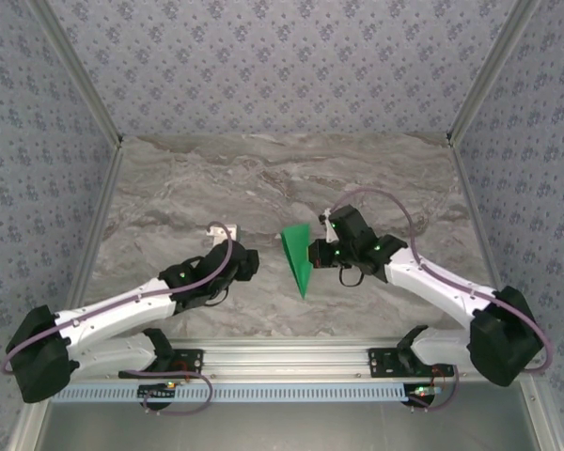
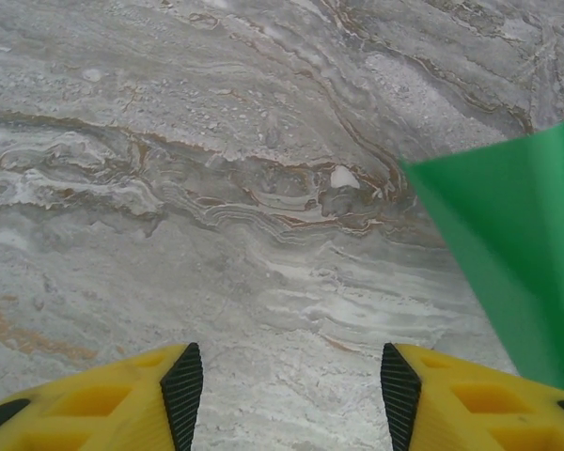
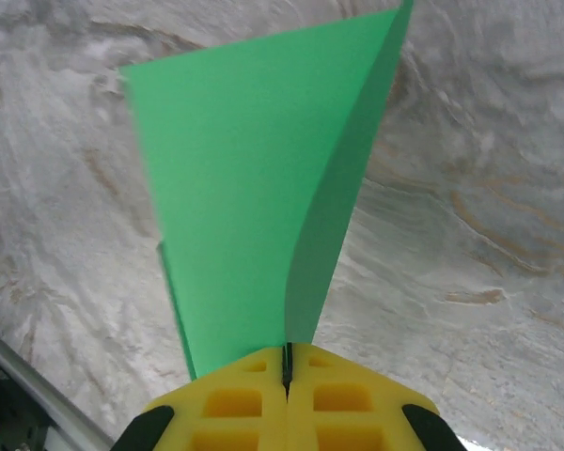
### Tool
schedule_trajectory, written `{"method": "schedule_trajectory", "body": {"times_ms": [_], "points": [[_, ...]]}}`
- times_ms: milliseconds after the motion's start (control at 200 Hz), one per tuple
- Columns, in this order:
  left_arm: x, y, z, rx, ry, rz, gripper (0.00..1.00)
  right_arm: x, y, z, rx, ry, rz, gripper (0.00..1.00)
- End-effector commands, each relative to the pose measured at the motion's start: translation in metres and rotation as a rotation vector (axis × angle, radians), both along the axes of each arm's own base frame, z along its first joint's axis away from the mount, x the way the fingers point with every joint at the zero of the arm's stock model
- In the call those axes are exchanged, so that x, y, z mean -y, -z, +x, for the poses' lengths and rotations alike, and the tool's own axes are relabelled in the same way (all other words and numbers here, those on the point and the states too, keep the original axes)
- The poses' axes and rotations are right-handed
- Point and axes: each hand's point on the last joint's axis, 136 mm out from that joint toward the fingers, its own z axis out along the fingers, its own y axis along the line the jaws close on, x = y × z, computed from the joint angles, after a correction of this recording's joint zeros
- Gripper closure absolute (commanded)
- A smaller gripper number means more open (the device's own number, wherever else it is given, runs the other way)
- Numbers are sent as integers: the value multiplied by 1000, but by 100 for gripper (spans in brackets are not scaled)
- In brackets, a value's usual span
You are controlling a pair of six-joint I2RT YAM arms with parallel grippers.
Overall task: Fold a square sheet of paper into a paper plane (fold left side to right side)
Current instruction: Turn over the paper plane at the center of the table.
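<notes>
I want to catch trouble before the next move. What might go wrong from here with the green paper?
1. The right tool is shut on just a small part of the paper plane. The thin sheet may slip or twist when moved.
2. Its layers stand apart in the right wrist view, so a pull might open the creases.
3. The left tool is open over the table, beside the paper but not touching it. Moving in, it may crumple that edge.

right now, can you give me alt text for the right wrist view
The yellow right gripper is shut on a folded green paper plane, which widens away from the camera and shows one long crease. A grey marbled table lies behind it.
</notes>
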Motion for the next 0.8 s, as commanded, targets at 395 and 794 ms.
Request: {"method": "schedule_trajectory", "body": {"times_ms": [395,794], "points": [[-13,-13,3,33,-38,32,32,63,19,-14,-60,16,-403,46],[-15,-17,2,48,-42,18,23,24,48,-39,-199,-107,-250,40]]}}
